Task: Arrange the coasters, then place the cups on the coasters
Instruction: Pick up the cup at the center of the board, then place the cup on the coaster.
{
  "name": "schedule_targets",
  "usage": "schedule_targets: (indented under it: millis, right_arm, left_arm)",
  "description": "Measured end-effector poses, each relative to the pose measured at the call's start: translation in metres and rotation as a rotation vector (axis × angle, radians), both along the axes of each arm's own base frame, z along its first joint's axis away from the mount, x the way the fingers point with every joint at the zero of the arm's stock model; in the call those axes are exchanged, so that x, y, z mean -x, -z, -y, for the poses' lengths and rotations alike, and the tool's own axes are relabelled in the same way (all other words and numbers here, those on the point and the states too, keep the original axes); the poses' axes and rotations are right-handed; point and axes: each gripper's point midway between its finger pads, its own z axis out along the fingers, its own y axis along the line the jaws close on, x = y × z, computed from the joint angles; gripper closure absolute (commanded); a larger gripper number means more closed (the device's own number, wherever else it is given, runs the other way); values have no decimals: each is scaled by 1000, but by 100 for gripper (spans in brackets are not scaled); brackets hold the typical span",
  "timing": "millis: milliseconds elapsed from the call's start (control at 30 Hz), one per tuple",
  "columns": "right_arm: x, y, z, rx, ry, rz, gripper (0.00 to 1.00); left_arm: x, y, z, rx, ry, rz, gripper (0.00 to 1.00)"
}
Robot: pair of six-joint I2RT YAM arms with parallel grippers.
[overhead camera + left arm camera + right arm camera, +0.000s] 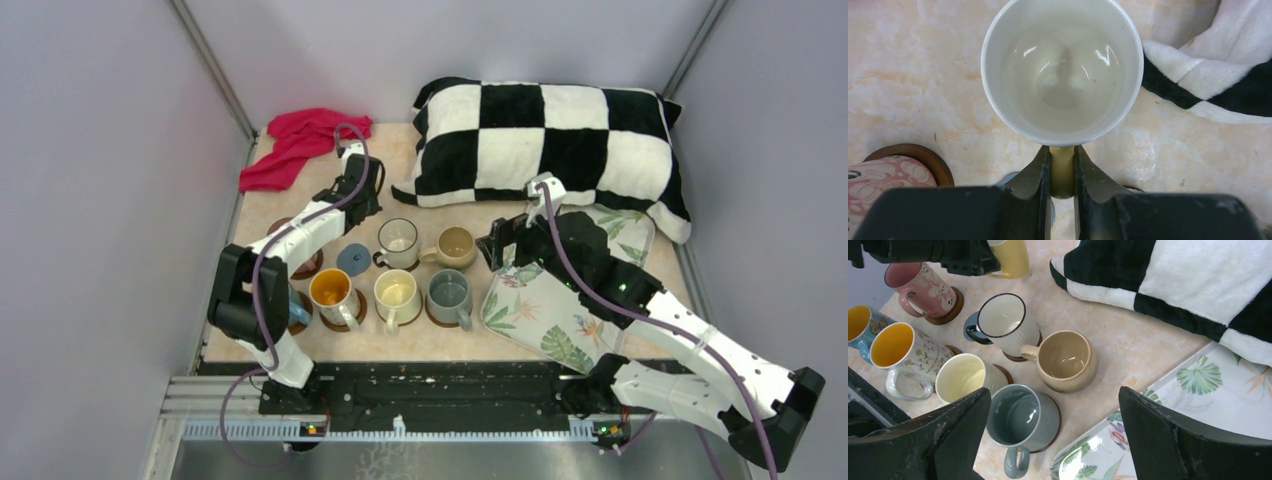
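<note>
Yellow cup (1063, 70), glossy white inside, handle in left tool (1062, 154)

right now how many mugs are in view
8: pale yellow mug in left gripper; pink, blue, flowered, cream, grey, dark-rimmed white, tan mugs on table; more may be hidden

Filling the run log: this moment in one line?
left gripper: shut on yellow mug handle | right gripper: open, empty | blue coaster: bare
</note>
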Motion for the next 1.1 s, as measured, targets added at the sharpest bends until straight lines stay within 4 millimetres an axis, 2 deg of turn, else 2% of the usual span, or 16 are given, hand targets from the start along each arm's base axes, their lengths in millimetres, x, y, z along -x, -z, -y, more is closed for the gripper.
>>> schedule_targets:
  millis: [200, 533, 833, 1100]
  right_arm:
    - [0, -3, 1, -8, 2, 8, 1]
    - [1, 1, 3, -14, 8, 16, 1]
    - [1, -1, 3, -21, 8, 22, 1]
    - [0, -4, 2, -29, 9, 30, 1]
  left_arm:
    - [12, -23, -5, 19, -2, 41, 100]
    - [60, -30, -20, 38, -36, -17, 100]
    - [112, -21, -32, 79, -54, -79, 100]
    - [131, -15, -30, 125, -44, -118, 100]
